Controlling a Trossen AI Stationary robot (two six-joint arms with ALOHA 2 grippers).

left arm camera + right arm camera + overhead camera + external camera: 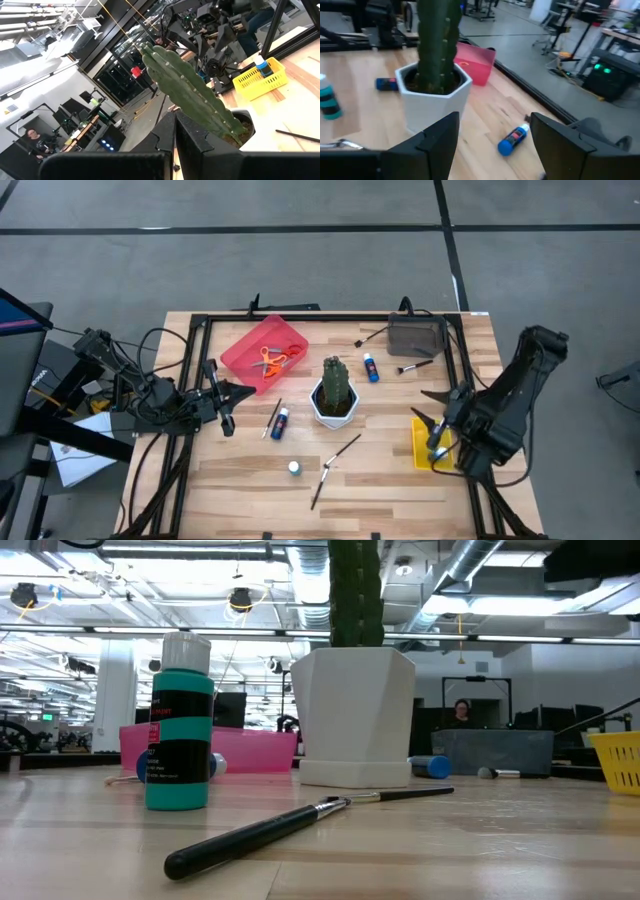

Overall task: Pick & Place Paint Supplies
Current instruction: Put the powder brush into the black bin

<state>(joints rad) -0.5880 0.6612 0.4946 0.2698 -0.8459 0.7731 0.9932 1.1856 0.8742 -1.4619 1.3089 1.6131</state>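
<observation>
Near the table's [400, 480] right edge, we see the right gripper [437, 417] partly open and empty above the yellow basket [428, 448], which holds one paint bottle [261, 65]. By the left edge, the left gripper [232, 393] is clenched on nothing. The scissors [272, 360] lie in the pink tray [240, 351]; the cactus [355, 590] is cut off in the low view.

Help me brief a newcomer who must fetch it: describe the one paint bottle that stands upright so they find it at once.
Start at the cactus in its white pot in the middle of the wooden table. Move toward the table's front edge and a little toward the left arm's side, to the upright bottle. It is teal with a white cap and stands alone, whereas the blue bottles lie on their sides.
</observation>
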